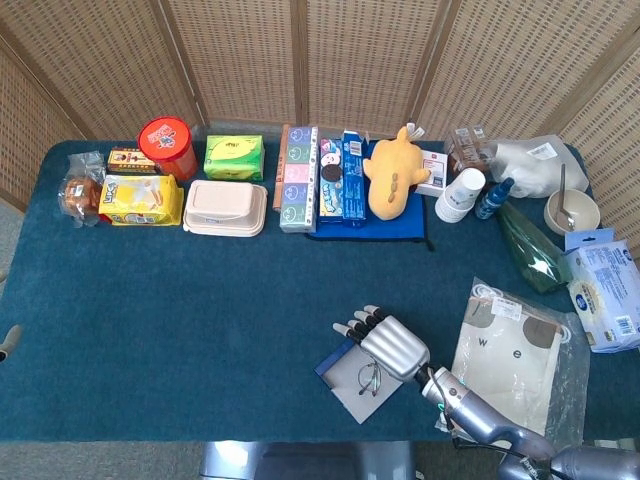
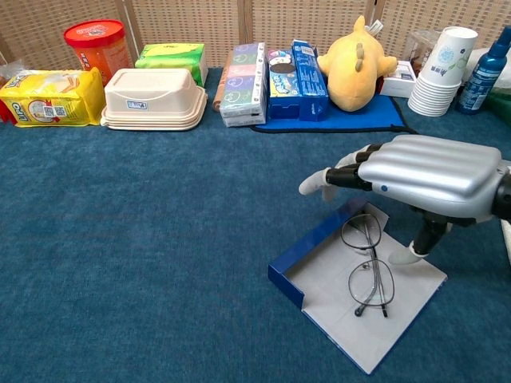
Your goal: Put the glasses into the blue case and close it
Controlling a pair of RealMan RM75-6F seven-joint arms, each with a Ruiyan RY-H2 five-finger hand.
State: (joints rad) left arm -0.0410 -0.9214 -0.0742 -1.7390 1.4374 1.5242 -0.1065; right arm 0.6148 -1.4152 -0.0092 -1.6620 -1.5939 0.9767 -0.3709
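The glasses [image 2: 366, 259] lie folded on the grey inner face of the blue case [image 2: 335, 275], which sits opened flat near the table's front edge; only its raised blue wall on the left and far sides shows, so you cannot tell from here where the hinge or fold line runs. Judged from that, the glasses are already in — the step in hand is the closing.

Your right hand [image 2: 423, 171] hovers above the case's far corner, palm down, fingers extended and apart, grasping nothing. The thumb [image 2: 425, 243] reaches down at the case's right edge; whether it touches the liner is not clear in either view.

To close well: get fingertips under the free flap rather than pressing on top, and lift it over slowly. Keep clear of the lenses — the frame looks thin and would likely bend or skid if the flap drags it. The case seems light, so it may slide on the blue cloth [image 2: 160, 239]; a steadying hold on the wall would help.

Your left hand [image 1: 8, 342] is barely visible at the table's far-left edge; its finger state cannot be told.

Further back, the plastic-bagged item [image 1: 510, 350] lies just right of the work area; the row of boxes and the yellow plush toy [image 2: 353, 68] stand side by side.
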